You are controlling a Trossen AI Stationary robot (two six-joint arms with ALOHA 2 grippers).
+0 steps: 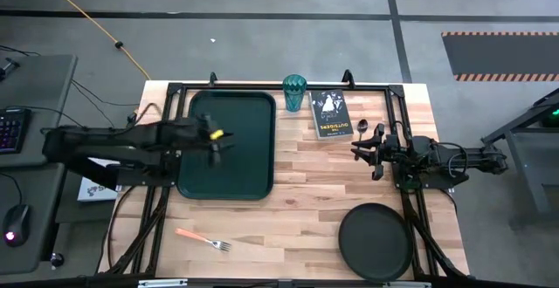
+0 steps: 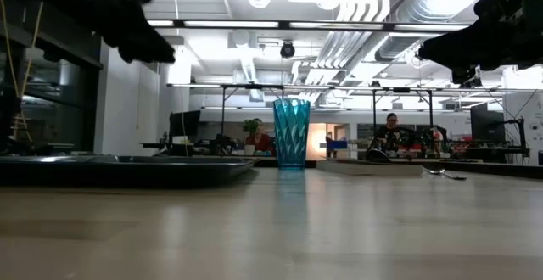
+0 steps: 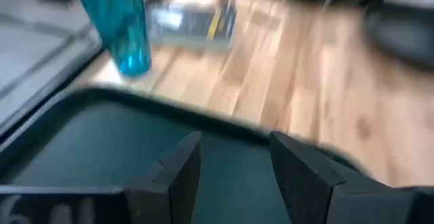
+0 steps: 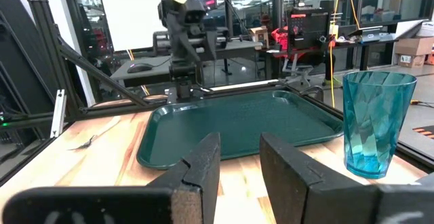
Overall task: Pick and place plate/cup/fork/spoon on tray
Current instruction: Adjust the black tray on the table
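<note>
The dark green tray [image 1: 229,168] lies at the table's left. My left gripper [image 1: 216,140] hovers open and empty above it, its fingers over the tray floor in the left wrist view [image 3: 234,163]. The teal cup [image 1: 294,92] stands upright on the table just past the tray's far right corner. The dark spoon [image 1: 362,128] lies on the table right of a black book. My right gripper [image 1: 365,145] is open and empty, raised above the table near the spoon [image 2: 445,174]. The black plate [image 1: 376,240] lies at the near right. The orange-handled fork [image 1: 203,239] lies at the near left.
A small black book [image 1: 331,115] lies between the cup and the spoon. The black frame rails [image 1: 262,85] run along the table's far edge and sides. Bare wood [image 1: 306,192] spans the table's middle between the tray and the plate.
</note>
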